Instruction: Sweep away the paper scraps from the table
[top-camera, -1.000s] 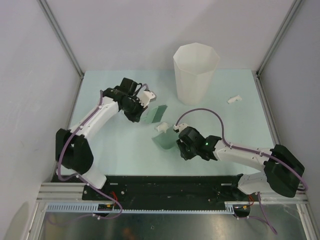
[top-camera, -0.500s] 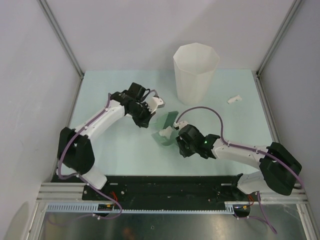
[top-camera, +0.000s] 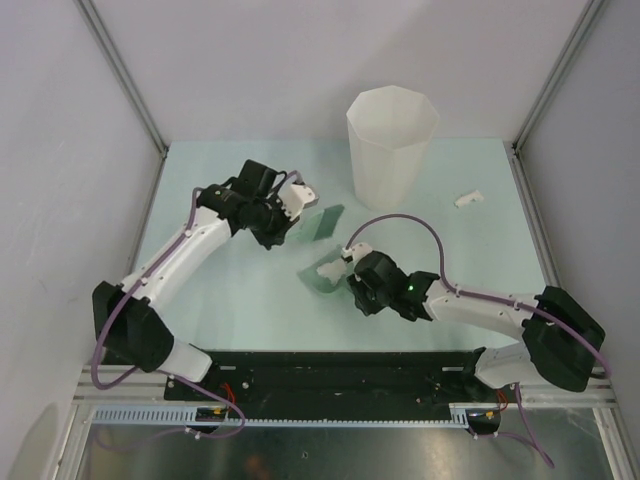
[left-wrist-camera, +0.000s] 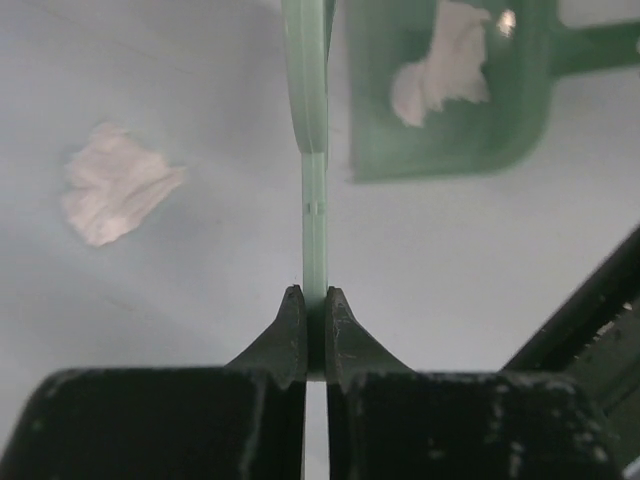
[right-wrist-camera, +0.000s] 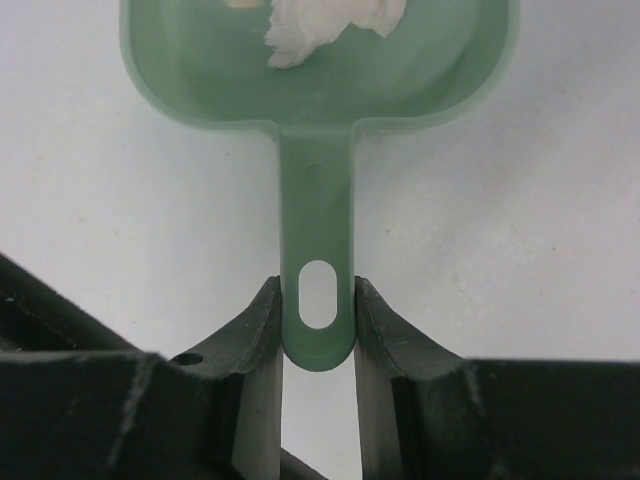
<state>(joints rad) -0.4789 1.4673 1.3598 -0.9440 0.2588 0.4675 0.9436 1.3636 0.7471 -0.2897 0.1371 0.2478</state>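
My left gripper (top-camera: 296, 207) (left-wrist-camera: 315, 296) is shut on a thin flat green scraper (top-camera: 325, 222) (left-wrist-camera: 306, 90), held edge-on above the table (top-camera: 230, 290). A little below and to its right, my right gripper (top-camera: 357, 283) (right-wrist-camera: 318, 287) is shut on the handle of a green dustpan (top-camera: 318, 284) (right-wrist-camera: 180, 60). One white paper scrap (top-camera: 326, 269) (right-wrist-camera: 330, 20) (left-wrist-camera: 440, 70) lies inside the pan. Another scrap (left-wrist-camera: 115, 185) lies on the table left of the scraper. A further scrap (top-camera: 468, 198) rests near the right wall.
A tall white faceted bin (top-camera: 392, 145) stands at the back, just right of the scraper. Grey walls and metal rails close the table on three sides. The arm bases and a black rail (top-camera: 340, 372) run along the near edge.
The left arm swung the scraper toward the dustpan, then drew back up and left. The scrap by the pan's mouth now lies inside it. The pan shifted slightly left.
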